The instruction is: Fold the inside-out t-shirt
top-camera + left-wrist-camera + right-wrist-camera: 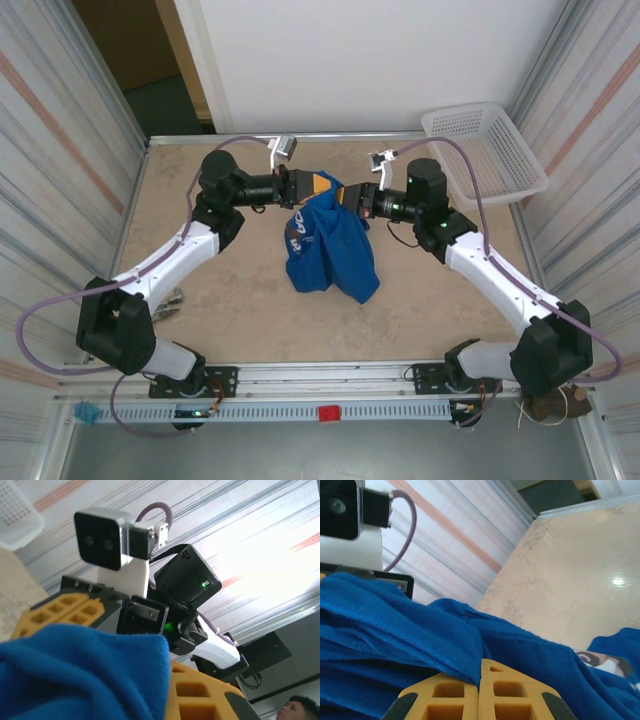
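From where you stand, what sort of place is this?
Probably a robotics test cell: a left arm and right arm bolted at a table's edge, striped panels walling it in, a blue t-shirt hanging between them.

T-shirt (pixel 330 245) between left hand (pixel 328 186) and right hand (pixel 346 196) — basket (pixel 500 150) behind right.

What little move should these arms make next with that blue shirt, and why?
Probably draw the two tools slowly apart sideways. The left tool and right tool meet at nearly one spot on the royal-blue cloth t-shirt, so it hangs in a bunched clump with its lower end on the beige table. Spreading its top would likely open it out for folding.
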